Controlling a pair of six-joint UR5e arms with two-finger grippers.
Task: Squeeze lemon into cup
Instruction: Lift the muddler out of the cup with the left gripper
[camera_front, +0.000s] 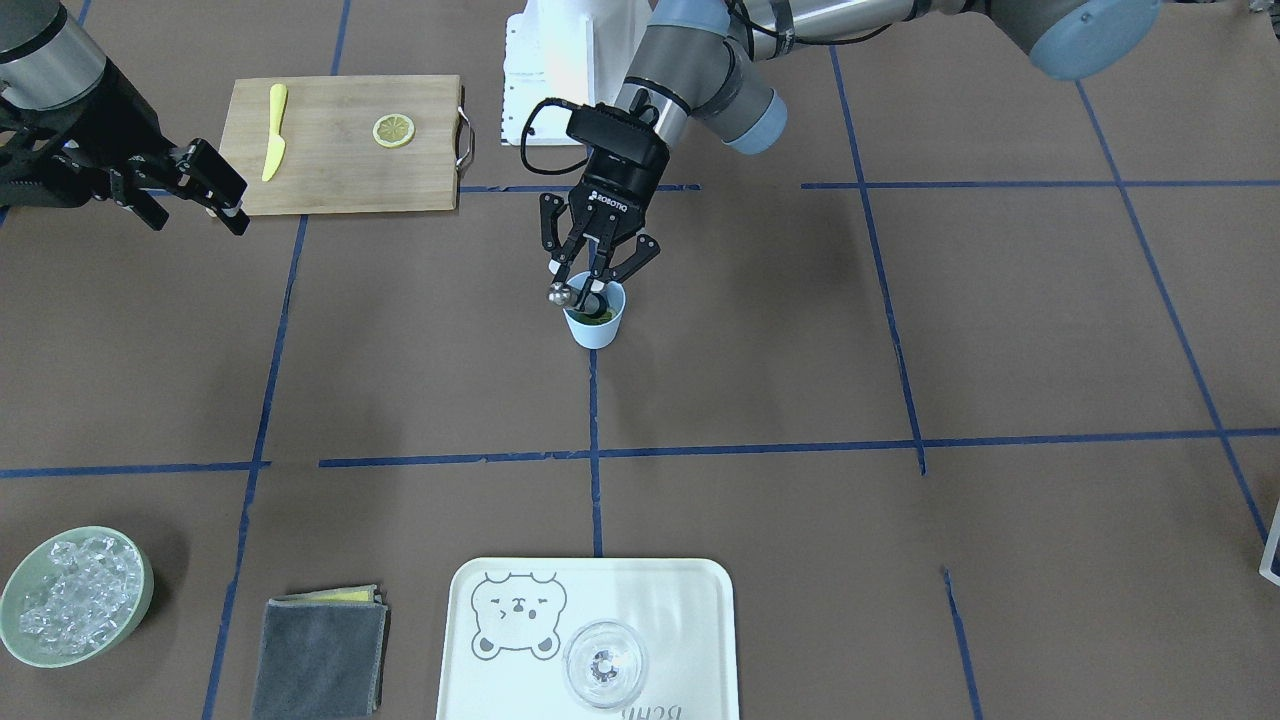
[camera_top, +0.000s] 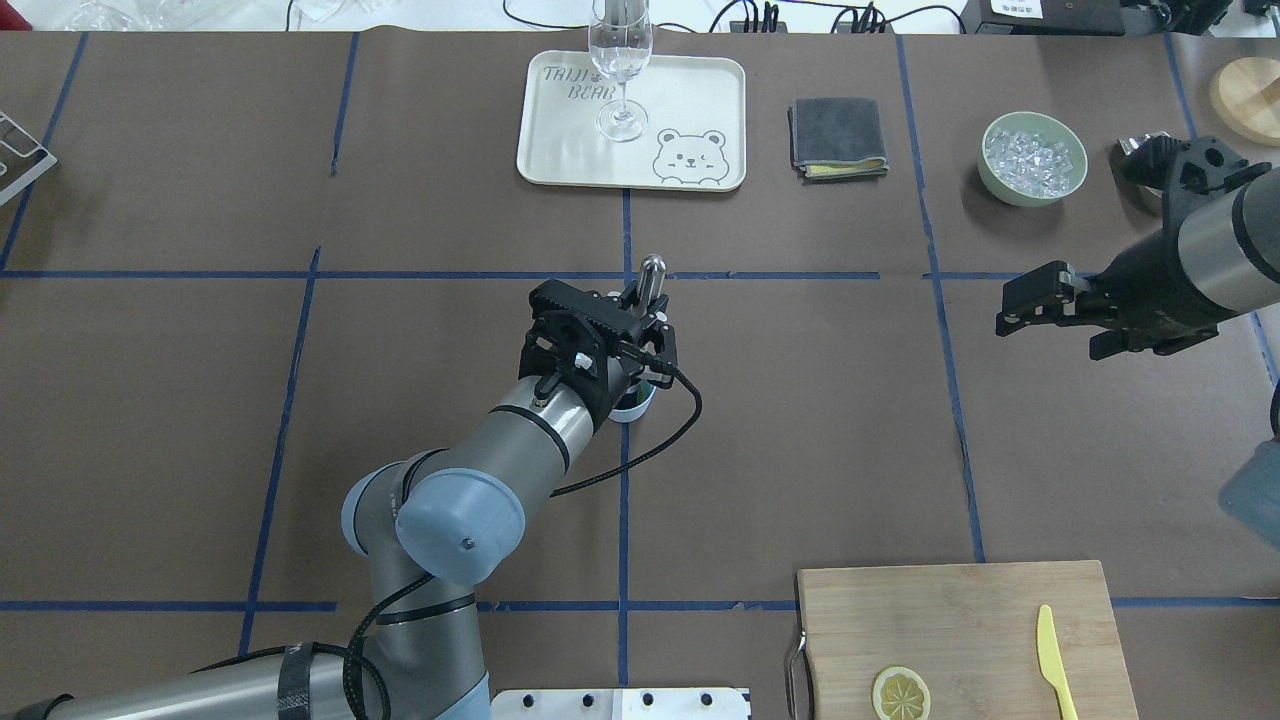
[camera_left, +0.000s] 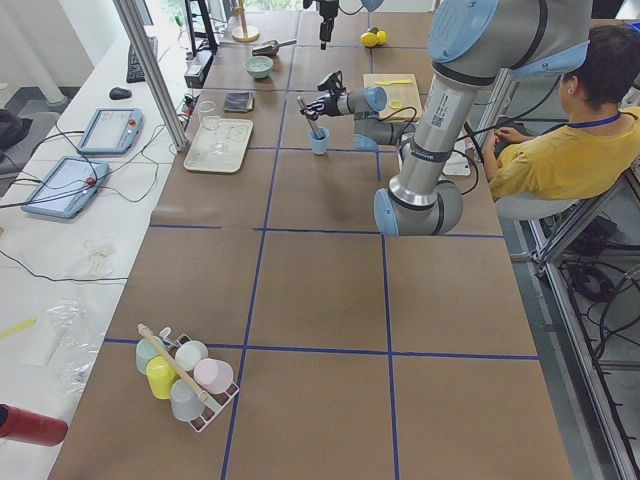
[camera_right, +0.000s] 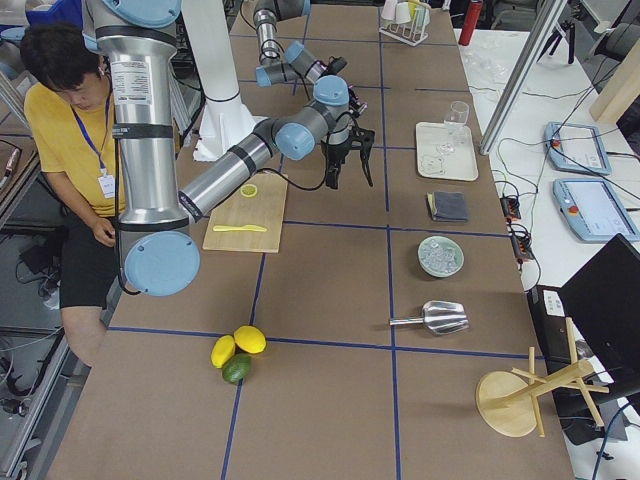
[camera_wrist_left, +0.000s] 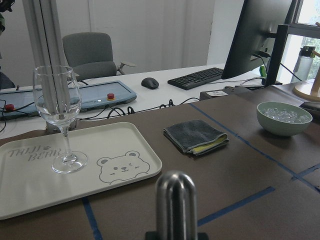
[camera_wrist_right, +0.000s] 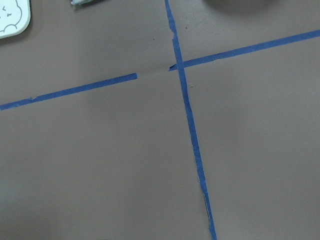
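The light-blue cup (camera_front: 597, 328) stands at the middle of the table with something green inside. My left gripper (camera_front: 592, 284) is right above its mouth, shut on a metal muddler (camera_front: 560, 294) whose lower end is in the cup. In the overhead view the muddler's rounded top (camera_top: 652, 270) sticks up and the cup (camera_top: 638, 402) is mostly hidden under the gripper. The lemon slice (camera_front: 393, 130) lies flat on the wooden cutting board (camera_front: 330, 175), also seen overhead (camera_top: 901, 694). My right gripper (camera_front: 228, 205) is open and empty, above the table by the board's corner.
A yellow plastic knife (camera_front: 274, 130) lies on the board. A white bear tray (camera_front: 470, 600) holds a clear wine glass (camera_front: 604, 665). A green bowl (camera_front: 146, 590) of ice and a folded grey cloth (camera_front: 320, 655) sit at the operators' side. A person (camera_right: 80, 130) sits beside the robot.
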